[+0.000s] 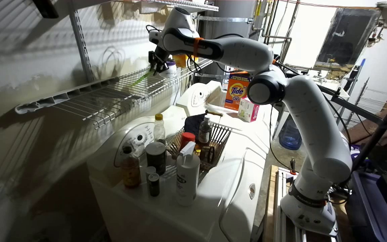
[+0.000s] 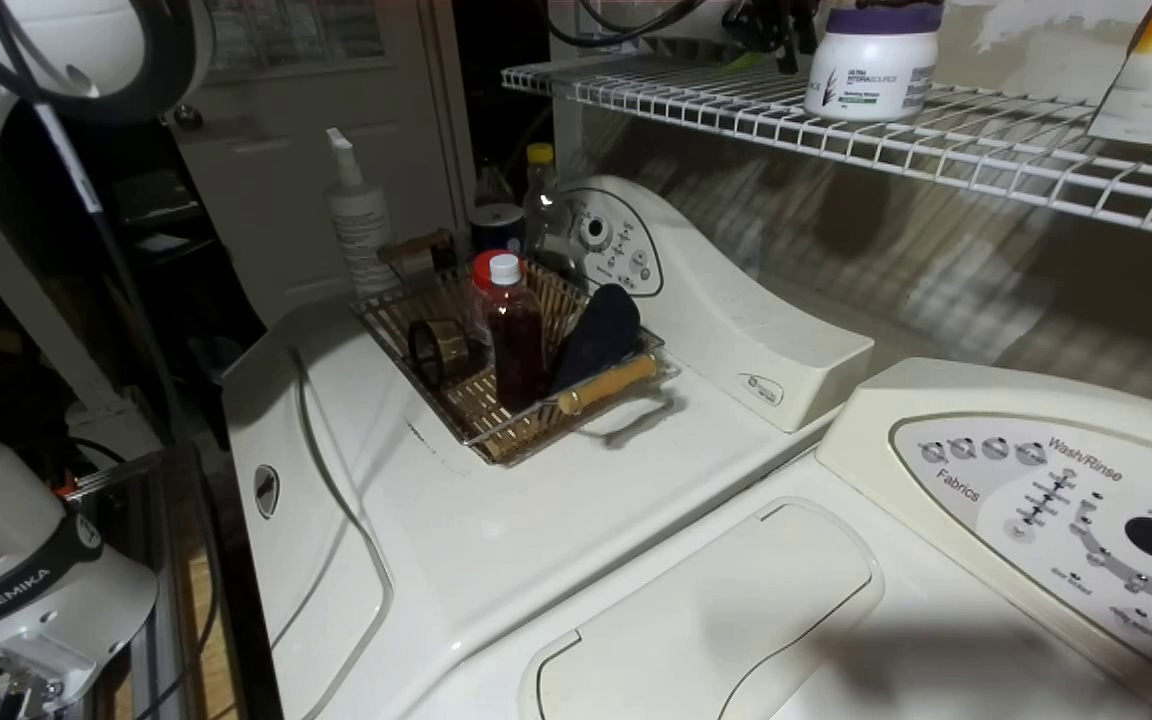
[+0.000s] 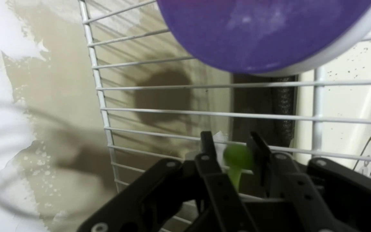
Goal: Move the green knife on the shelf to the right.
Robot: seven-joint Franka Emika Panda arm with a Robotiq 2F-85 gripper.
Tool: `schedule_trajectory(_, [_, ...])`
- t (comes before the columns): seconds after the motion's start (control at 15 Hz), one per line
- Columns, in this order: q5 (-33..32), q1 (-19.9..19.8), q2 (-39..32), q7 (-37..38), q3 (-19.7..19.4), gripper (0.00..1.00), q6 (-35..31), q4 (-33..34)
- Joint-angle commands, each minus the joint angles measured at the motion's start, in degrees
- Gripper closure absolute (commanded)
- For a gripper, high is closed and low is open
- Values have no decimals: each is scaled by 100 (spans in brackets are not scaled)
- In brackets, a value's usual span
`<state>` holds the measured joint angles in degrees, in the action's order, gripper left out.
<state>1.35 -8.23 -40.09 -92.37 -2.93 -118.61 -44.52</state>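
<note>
Well, the white wire shelf [image 1: 136, 97] runs in from the left in an exterior view. Over its right half, the green knife [image 1: 141, 79] slants up rightward to my end effector [image 3: 231, 137], whose fingers [image 3: 207, 141] stand spread on either side of the knife's rounded end, a gap showing on one side; whether the other finger touches it, I cannot tell. Next to the right come a purple-lidded white jar [image 1: 168, 70], a yellow-orange box [image 1: 180, 61] on the same shelf and, lower down, an orange Tide box [image 1: 237, 90].
</note>
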Motion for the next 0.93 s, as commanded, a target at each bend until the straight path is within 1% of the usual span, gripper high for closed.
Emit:
schedule_trajectory(0.0, [-280,138,-51,140,-181,37,165,125])
schedule_trajectory(0.07, [-324,156,-55,149,-202,29,179,131])
schedule_trajectory(0.2, [-389,186,-58,164,-235,17,190,140])
schedule_trajectory(0.27, [-423,202,-56,168,-254,8,188,144])
schedule_trajectory(0.33, [-450,214,-45,169,-263,3,191,145])
schedule_trajectory(0.4, [-481,235,-18,169,-275,0,200,138])
schedule_trajectory(0.6, [-461,305,128,207,-263,0,336,57])
schedule_trajectory(0.67, [-362,305,197,237,-204,0,357,-7])
schedule_trajectory(0.87, [-34,323,422,842,-69,0,383,-182])
